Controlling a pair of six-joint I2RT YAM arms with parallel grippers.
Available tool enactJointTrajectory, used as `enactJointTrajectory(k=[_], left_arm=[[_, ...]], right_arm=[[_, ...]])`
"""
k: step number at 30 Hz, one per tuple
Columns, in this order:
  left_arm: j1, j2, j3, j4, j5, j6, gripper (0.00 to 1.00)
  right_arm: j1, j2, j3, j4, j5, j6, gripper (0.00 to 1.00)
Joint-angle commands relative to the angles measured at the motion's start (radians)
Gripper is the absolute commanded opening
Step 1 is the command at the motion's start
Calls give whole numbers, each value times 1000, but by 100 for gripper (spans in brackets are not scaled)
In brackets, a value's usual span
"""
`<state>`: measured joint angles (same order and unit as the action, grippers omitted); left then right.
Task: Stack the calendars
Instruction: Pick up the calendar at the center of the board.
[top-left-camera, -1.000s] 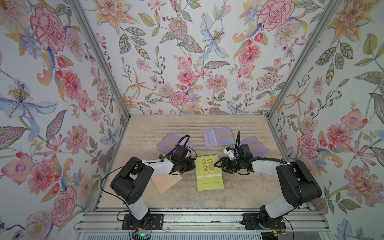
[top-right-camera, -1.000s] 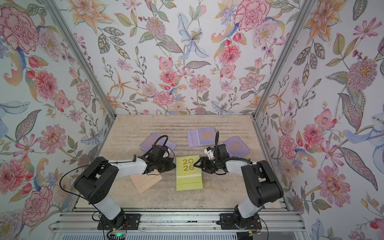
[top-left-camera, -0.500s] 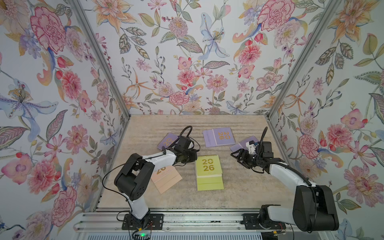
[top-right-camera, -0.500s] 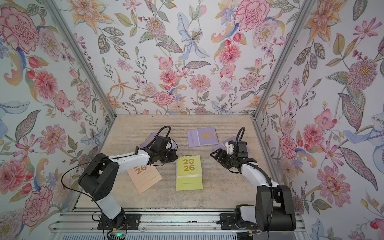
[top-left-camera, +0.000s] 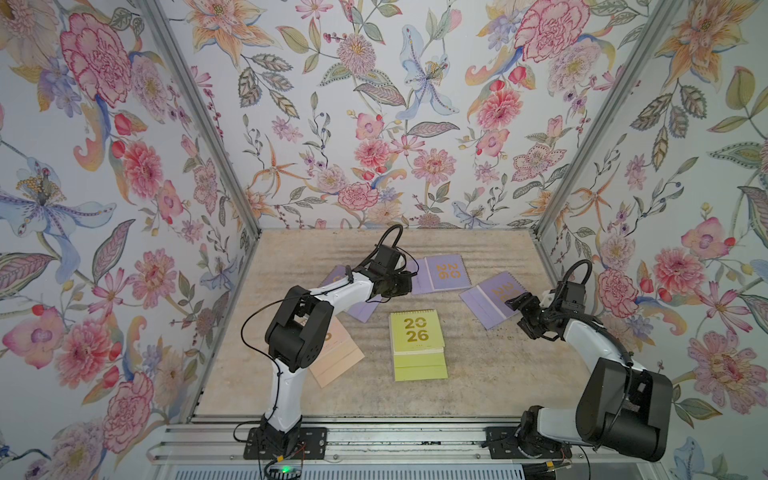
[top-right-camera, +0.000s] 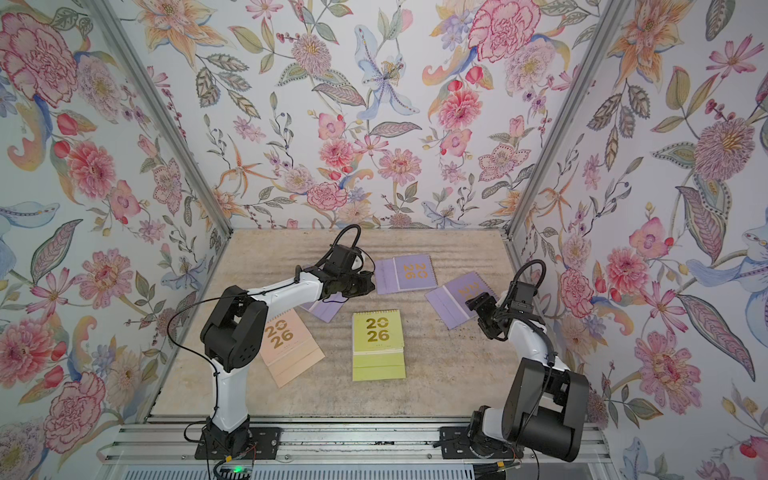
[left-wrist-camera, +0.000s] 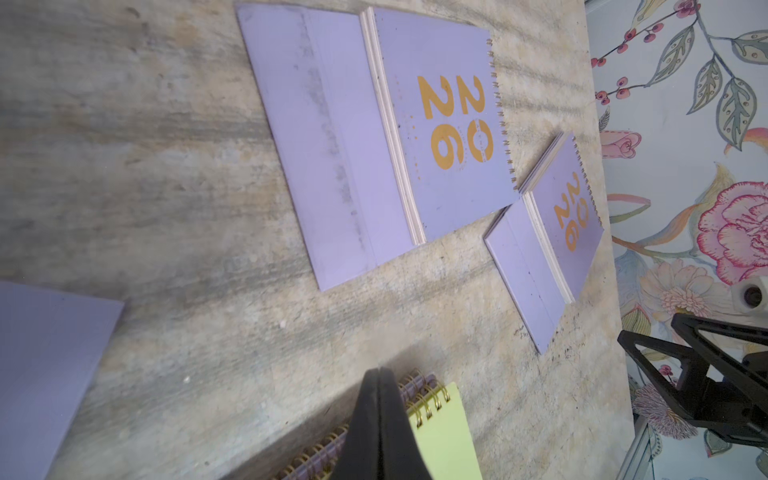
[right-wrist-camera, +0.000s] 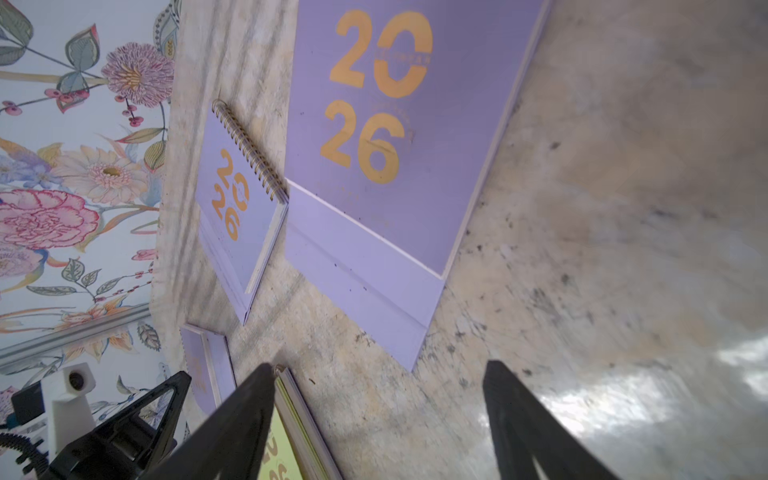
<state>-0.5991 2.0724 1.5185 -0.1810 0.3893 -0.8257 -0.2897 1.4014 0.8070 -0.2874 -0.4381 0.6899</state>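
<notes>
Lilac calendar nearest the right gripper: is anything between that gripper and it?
Nothing visible does. The right gripper is open, and in the right wrist view the near corner of the lilac calendar lies on bare table between the gripper's fingertips. A second lilac calendar lies off to the side.

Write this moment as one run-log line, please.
left gripper shut | right gripper open beside lilac calendar | yellow-green calendar central | stacking unfinished

Beige tabletop (top-left-camera: 478, 386) bears lilac calendars (top-left-camera: 442, 272), a peach calendar (top-right-camera: 291, 349), a yellow-green calendar (top-left-camera: 417, 345).
</notes>
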Motion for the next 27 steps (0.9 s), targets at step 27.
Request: enactJointTrajectory(k=[27], left_arm=[[-90,224,295,-54,74,-32,0]], right_arm=[[-16,733,780,-280,58,-144,81]])
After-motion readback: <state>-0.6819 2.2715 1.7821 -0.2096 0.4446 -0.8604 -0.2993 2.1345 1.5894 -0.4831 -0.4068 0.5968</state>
